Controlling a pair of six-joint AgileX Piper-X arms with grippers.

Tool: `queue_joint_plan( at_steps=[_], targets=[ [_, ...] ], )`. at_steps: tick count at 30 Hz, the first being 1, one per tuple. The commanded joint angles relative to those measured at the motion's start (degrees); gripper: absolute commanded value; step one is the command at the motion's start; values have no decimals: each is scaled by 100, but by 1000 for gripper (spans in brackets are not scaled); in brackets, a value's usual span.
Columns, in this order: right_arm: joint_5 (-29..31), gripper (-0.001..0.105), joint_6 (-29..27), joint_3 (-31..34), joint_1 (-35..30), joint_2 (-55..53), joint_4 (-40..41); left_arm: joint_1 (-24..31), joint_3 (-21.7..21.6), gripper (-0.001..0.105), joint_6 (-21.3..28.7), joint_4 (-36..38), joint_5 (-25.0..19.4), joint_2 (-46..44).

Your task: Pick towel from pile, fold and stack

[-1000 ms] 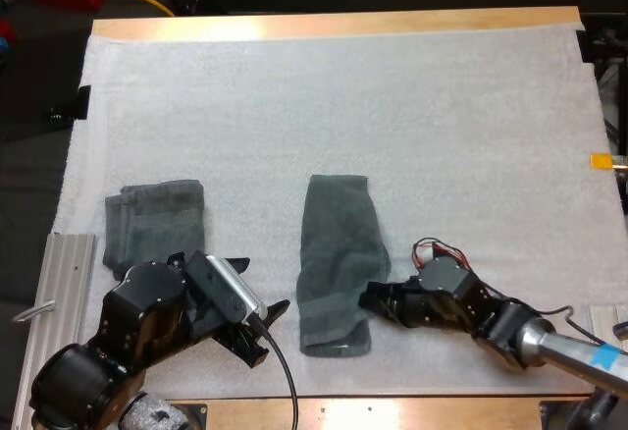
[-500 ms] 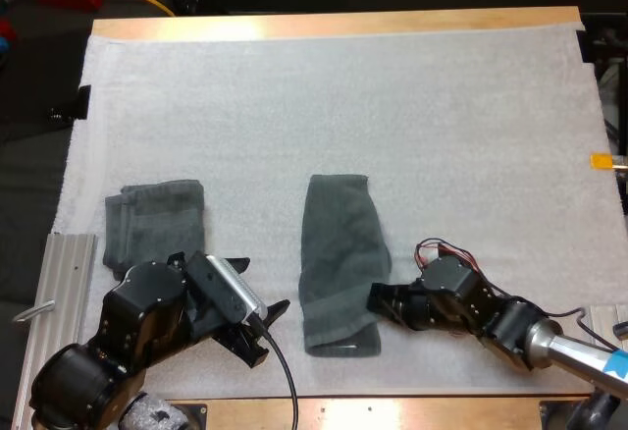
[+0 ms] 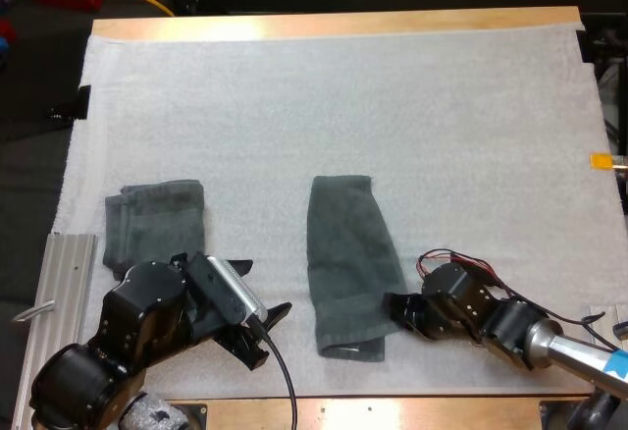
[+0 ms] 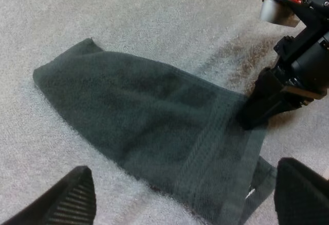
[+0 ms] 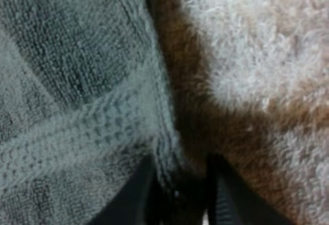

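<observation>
A dark grey-green towel (image 3: 348, 263), folded into a long strip, lies flat at the middle front of the white mat (image 3: 392, 106). My right gripper (image 3: 394, 306) sits low at the strip's near right edge, slightly open at the towel's hem (image 5: 123, 112), which runs between its fingers (image 5: 141, 194). My left gripper (image 3: 265, 286) stands open just left of the strip's near end, its fingers (image 4: 72, 197) wide apart and clear of the towel (image 4: 154, 117). The left wrist view has the right gripper (image 4: 257, 113) at the cloth's edge. A folded towel (image 3: 155, 222) rests at the front left.
A ribbed metal rail (image 3: 69, 283) lies along the mat's left front edge. The wooden table edge (image 3: 334, 26) runs along the far side. Bare mat spreads behind and to the right of the towels.
My right gripper has drawn back to the right, and the near end of the towel strip has slid right with it. The left arm has stayed put.
</observation>
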Motion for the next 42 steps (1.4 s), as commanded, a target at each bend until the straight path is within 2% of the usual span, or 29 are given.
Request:
queue_joint_plan(
  at_steps=[1, 6, 9, 11, 24, 33, 42],
  targets=[
    [42, 26, -61, -44, -4, -40, 48, -15, -38, 69, -51, -1, 44, -18],
    [173, 24, -105, -44, -4, -40, 48, -15, -38, 69, -51, -1, 44, -18],
    [171, 13, -141, -44, -4, -40, 48, -15, -38, 69, -51, -1, 44, -18],
    [171, 0, -295, -44, -4, -43, 43, -15, -38, 69, -65, -1, 44, -18],
    [249, 1, -489, -295, -4, -855, -445, -15, -38, 69, -86, -21, 44, -18],
    [316, 1, -1093, -1317, -4, -1094, -358, -15, -38, 69, -86, -24, 71, -18],
    [1069, 1, -2317, -2713, -103, -1094, 621, -15, -38, 69, -86, -24, 124, -18]
  ],
)
